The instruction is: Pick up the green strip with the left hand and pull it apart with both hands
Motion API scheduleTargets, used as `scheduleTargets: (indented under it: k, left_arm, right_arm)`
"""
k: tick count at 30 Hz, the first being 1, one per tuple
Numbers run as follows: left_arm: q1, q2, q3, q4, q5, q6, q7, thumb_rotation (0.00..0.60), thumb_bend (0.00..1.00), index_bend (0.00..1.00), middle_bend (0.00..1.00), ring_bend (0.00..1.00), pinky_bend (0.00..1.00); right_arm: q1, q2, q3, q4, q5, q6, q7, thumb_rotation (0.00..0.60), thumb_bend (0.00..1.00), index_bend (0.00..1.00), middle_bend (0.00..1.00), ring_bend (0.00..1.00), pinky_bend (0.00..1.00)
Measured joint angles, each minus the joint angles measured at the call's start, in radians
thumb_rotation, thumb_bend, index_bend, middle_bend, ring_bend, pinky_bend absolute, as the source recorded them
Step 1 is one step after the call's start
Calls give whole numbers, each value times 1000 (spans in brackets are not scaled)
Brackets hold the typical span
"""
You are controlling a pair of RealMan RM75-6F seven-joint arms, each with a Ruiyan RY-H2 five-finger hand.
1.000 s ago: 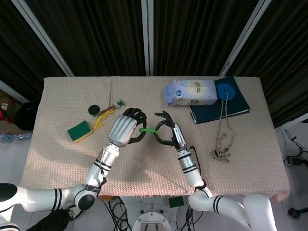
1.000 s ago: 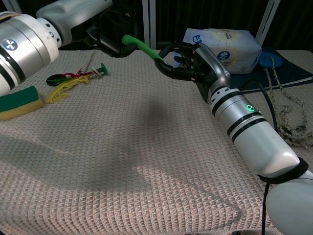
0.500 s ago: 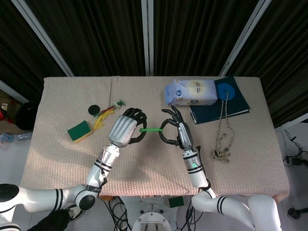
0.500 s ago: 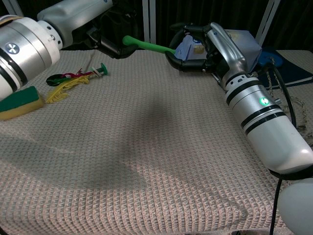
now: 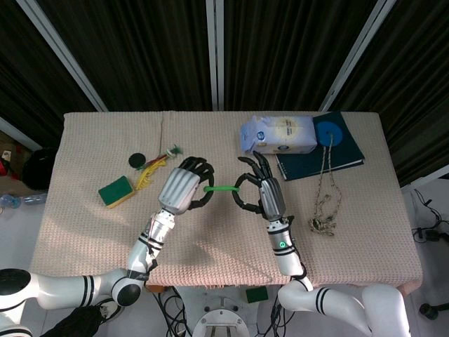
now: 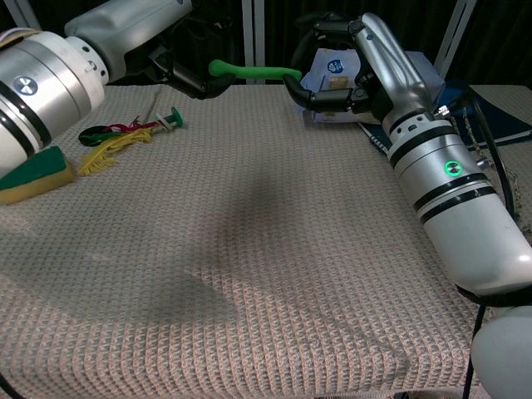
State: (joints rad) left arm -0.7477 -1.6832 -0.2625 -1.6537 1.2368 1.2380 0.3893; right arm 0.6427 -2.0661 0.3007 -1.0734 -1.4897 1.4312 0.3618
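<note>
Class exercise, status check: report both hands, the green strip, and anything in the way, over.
Left hand grips one end of the green strip; right hand pinches the other. Strip held level above the table, not apart. Nothing between the hands; tissue pack behind.

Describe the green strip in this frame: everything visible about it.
The green strip is a thin, bright green band, rubbery-looking, held above the woven tablecloth, touching nothing else. It runs nearly straight and level between the two hands: the left hand grips one end, where the strip looks thicker in the chest view, and the right hand pinches the other. No break shows along its visible length.
</note>
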Motion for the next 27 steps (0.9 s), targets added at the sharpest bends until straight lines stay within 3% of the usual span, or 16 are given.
scheduleTargets:
  k: [27]
  left_arm:
    - [62,56,21,-32,50,59,-22,575,352,559,356,230,211]
  right_arm:
    - [-45,71,29,-66,3,88,-57,600,363,592,158,0,0]
